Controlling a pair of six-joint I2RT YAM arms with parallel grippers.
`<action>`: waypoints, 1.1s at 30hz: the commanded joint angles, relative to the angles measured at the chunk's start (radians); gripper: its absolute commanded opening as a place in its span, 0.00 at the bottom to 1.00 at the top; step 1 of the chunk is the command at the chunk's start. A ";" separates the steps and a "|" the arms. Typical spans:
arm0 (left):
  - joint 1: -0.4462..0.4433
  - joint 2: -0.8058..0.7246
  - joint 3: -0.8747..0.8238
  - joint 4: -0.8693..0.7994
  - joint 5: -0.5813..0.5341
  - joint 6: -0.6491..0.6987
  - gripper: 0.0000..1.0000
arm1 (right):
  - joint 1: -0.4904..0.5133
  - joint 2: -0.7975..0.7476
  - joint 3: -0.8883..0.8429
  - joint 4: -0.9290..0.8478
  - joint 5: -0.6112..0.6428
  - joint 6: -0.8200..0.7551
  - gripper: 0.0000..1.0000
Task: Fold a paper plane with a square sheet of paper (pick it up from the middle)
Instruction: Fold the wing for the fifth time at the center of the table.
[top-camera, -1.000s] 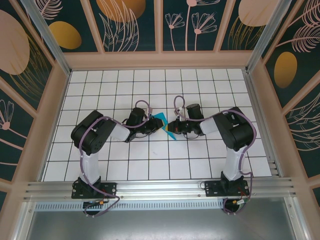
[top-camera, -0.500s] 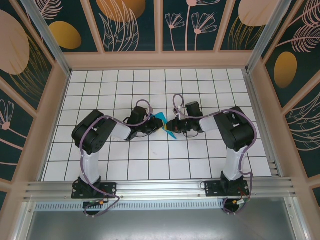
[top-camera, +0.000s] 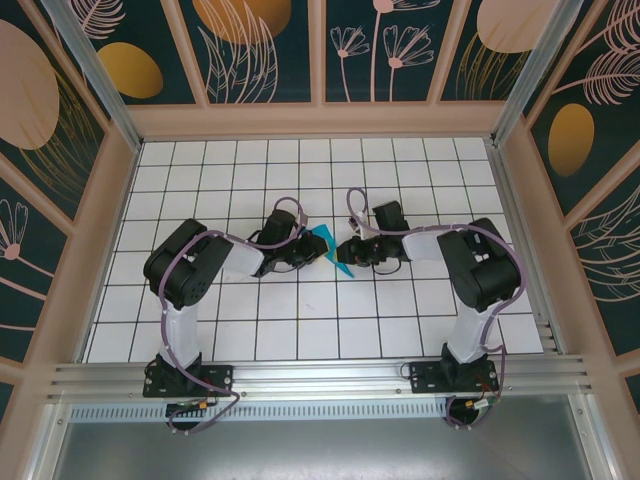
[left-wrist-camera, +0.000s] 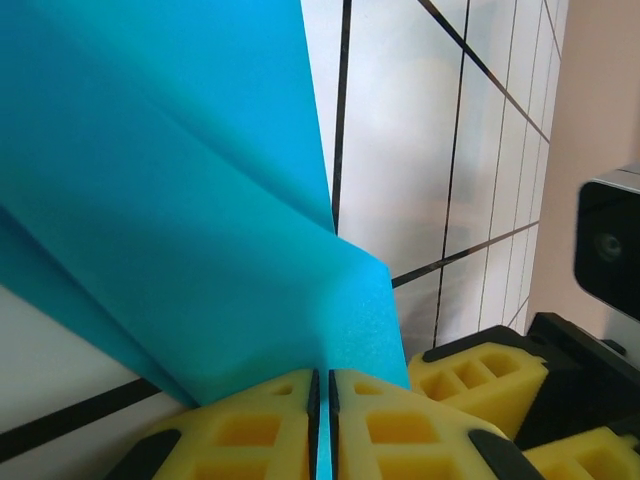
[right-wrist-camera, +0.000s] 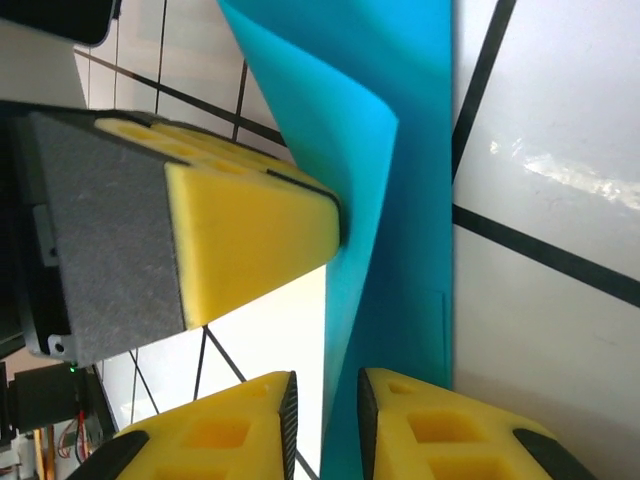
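Note:
The teal-blue square sheet of paper (top-camera: 328, 249), folded into a narrower creased shape, hangs between my two grippers just above the middle of the table. My left gripper (top-camera: 308, 250) is shut on it. In the left wrist view the paper (left-wrist-camera: 200, 190) runs into the thin slit of the left gripper (left-wrist-camera: 320, 388). In the right wrist view my right gripper (right-wrist-camera: 327, 400) stands slightly open, and the paper's (right-wrist-camera: 400, 230) edge passes loosely through the gap. One yellow left finger (right-wrist-camera: 250, 225) presses the paper from the side. The paper plane's final dart form is not visible.
The white gridded table (top-camera: 300, 330) is walled by a wooden frame (top-camera: 320, 120) with patterned panels. Both arm bases sit on the metal rail (top-camera: 320, 378) at the near edge. The right gripper's yellow fingers (left-wrist-camera: 480, 370) show close beside my left ones.
The right gripper's jaws have parted from shut to slightly open around the paper. The right arm's elbow has swung a little to the right. The left gripper keeps its grip.

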 joint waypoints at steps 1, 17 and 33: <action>-0.004 0.079 0.012 -0.127 -0.085 0.038 0.14 | 0.020 -0.044 -0.007 -0.062 0.066 -0.096 0.27; -0.004 0.049 0.039 -0.157 -0.077 0.089 0.16 | 0.046 -0.004 -0.029 -0.057 0.104 -0.119 0.05; -0.041 -0.092 -0.061 0.062 0.005 0.089 0.24 | 0.010 0.068 -0.050 -0.002 0.045 0.005 0.01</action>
